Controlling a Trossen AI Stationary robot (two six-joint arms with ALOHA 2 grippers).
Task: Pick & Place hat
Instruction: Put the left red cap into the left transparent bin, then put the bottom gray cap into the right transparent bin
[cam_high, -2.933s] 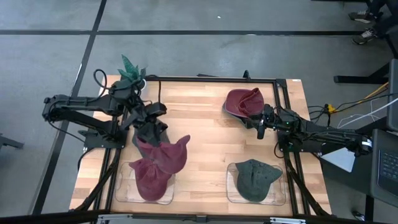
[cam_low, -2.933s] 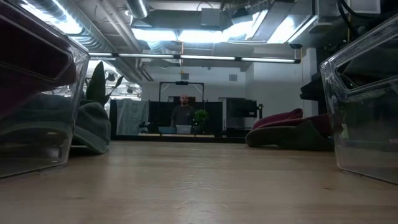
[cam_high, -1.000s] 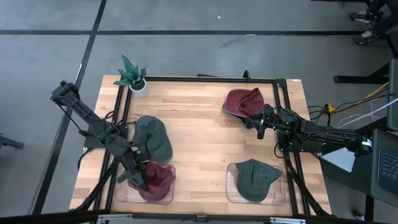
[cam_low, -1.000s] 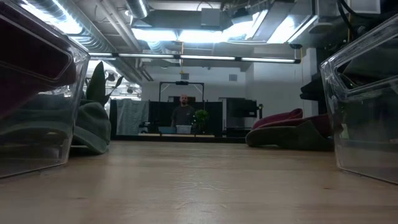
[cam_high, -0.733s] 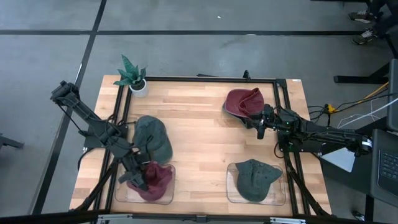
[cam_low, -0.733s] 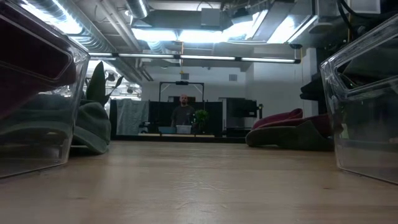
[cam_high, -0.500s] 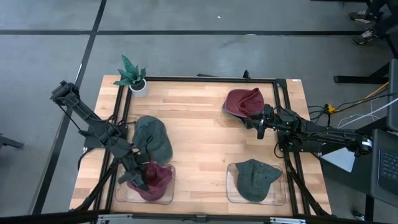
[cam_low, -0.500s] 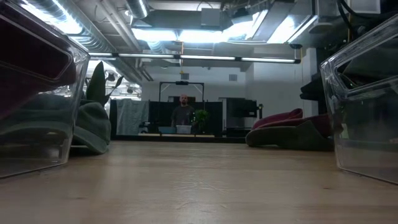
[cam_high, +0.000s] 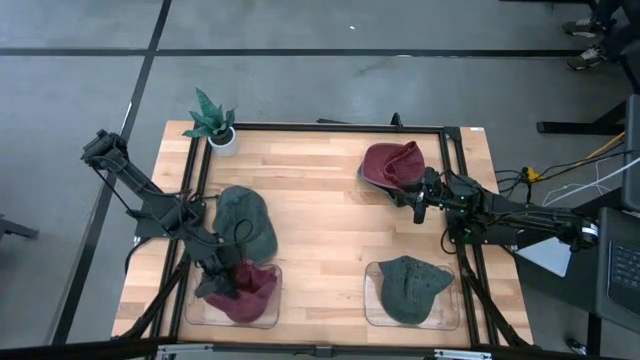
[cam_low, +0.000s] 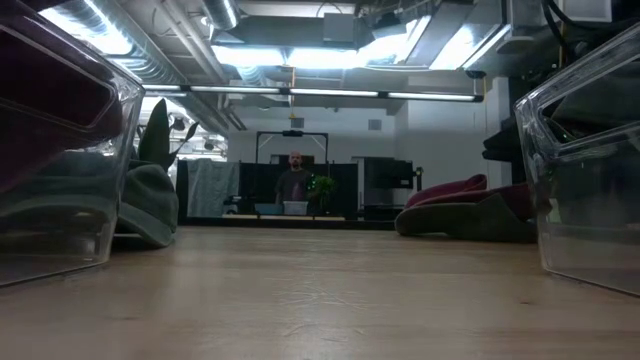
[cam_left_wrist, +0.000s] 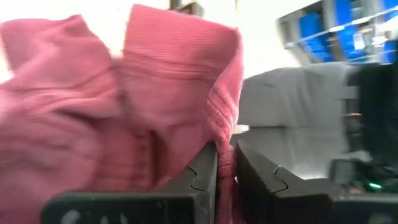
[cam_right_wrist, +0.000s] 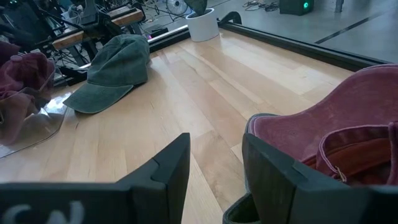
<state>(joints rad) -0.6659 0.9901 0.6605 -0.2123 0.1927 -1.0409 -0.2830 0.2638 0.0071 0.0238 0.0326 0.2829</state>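
Observation:
A maroon hat (cam_high: 250, 292) lies in the clear bin (cam_high: 200, 318) at the near left, with my left gripper (cam_high: 220, 286) shut on it. In the left wrist view its cloth (cam_left_wrist: 124, 112) fills much of the picture's left side. A green hat (cam_high: 248, 222) rests flat on the table just beyond that bin. Another maroon hat (cam_high: 392, 165) lies at the far right. My right gripper (cam_high: 417, 208) stands open beside it, with nothing between its fingers (cam_right_wrist: 168, 171). Another green hat (cam_high: 410, 288) sits in the near right bin (cam_high: 372, 318). My left gripper pinches a raised edge of the maroon hat (cam_left_wrist: 225, 134) between its two fingers, which stand almost together with the cloth in the narrow gap. It comes slanting down from the table's left side. The rest of the hat sits in the bin, crumpled and slack.
A small potted plant (cam_high: 212, 120) stands at the far left corner. A black frame (cam_high: 340, 127) runs round the table's edges. The middle of the wooden table (cam_high: 320, 250) is bare wood. In the low view a person (cam_low: 293, 185) stands far behind the table.
My left gripper has sunk a long way over the near left bin and tipped further downward, still shut on the maroon hat. The hat has settled lower and flatter in the bin.

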